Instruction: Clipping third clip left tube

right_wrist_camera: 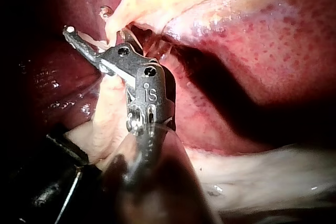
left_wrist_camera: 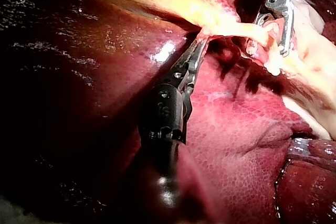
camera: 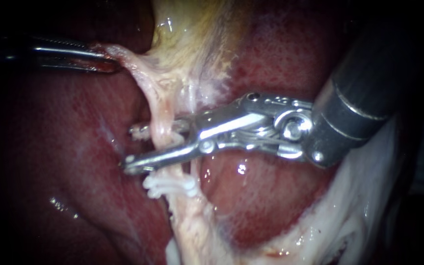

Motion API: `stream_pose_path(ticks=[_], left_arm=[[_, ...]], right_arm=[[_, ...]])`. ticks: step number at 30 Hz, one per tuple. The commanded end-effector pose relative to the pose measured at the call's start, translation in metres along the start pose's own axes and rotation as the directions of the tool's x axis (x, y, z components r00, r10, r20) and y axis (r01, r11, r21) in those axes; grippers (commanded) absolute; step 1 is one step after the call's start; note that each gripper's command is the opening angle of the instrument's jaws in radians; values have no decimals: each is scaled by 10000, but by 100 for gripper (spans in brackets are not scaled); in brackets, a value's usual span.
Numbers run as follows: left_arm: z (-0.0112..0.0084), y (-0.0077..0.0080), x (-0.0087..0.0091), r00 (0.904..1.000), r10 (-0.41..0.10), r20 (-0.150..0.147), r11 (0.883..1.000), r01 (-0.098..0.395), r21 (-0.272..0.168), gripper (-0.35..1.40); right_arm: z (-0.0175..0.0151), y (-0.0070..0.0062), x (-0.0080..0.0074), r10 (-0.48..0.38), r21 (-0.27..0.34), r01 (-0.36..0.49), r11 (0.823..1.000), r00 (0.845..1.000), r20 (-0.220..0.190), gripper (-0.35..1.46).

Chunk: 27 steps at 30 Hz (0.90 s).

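The left instrument (camera: 103,57), at the upper left of the frame, has its jaws pinched on a pale strand (camera: 134,66). At centre, the right instrument (camera: 130,147) holds its jaws spread astride the tube (camera: 160,128). The tube runs down mid-frame over the liver (camera: 74,147), with white clips (camera: 170,185) on it just below the lower jaw.

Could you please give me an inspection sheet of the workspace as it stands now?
Surface: liver, dark red and wet.
Job's things: tube runs down across the liver; white clips sit on it below the right instrument.
Clutter: nothing seen.
Instruments: left instrument shut on a tissue strand; right instrument open, astride the tube.
Cables: nothing seen.
Surroundings: yellowish tissue above the tube; pale tissue at lower right in the endoscope view.
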Motion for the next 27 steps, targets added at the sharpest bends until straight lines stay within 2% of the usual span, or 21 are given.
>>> stream_pose_path(ticks=[1, 3, 10, 14, 17, 27], left_arm=[[0, 0, 0, 10000, 1, 2, 10000, -1, 0, -35], [0, 0, 0, 10000, 1, 2, 10000, -1, 0, -35], [0, 0, 0, 10000, 1, 2, 10000, -1, 0, -35], [0, 0, 0, 10000, 1, 2, 10000, -1, 0, -35], [0, 0, 0, 10000, 1, 2, 10000, -1, 0, -35], [1, -1, 0, 10000, 2, 2, 10000, -2, -2, -35]], right_arm=[[-1, -1, 0, -13, -4, 13, 10000, 10000, 9, 37], [-4, -1, -1, -16, 8, 16, 10000, 10000, 16, 30], [-13, 1, -4, 155, 51, -155, 9999, 9999, 3, -15], [-14, 0, -6, 560, 66, -560, 9984, 9984, 7, -35], [-15, 0, -8, 1665, 38, -1664, 9860, 9860, -18, -35], [-13, 0, -13, 1732, 205, -1734, 9846, 9848, 104, -35]])
